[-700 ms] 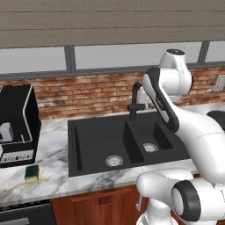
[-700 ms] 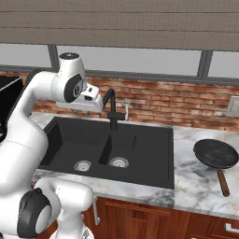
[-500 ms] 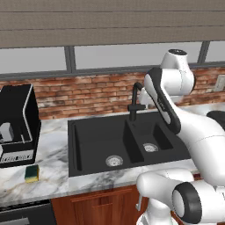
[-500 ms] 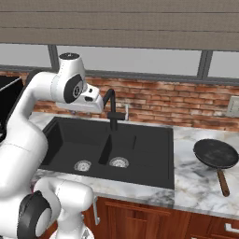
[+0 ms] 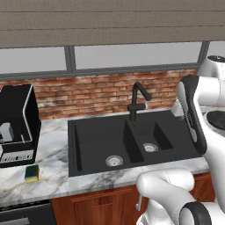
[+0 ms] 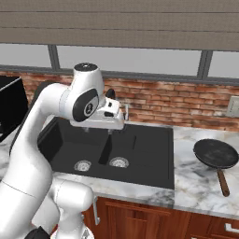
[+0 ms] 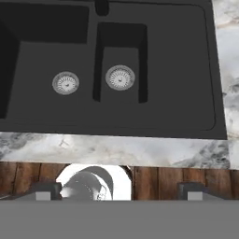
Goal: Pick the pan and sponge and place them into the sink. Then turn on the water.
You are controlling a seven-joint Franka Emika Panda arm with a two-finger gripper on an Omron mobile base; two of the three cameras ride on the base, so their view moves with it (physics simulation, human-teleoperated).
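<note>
Sponge [image 5: 31, 173] shows left cam, pan [image 6: 215, 153] right cam; gripper [image 7: 116, 191] jaws released above sink [image 7: 177, 79].

Claw [image 7: 116, 190] wide open, empty, facing down.

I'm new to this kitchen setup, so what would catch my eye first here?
The big black sink set in the marble counter, its two silver drains bare. To its right lies the pan, and far left on the counter's front edge sits the sponge. The white arm's gripper hangs open above the sink.
</note>
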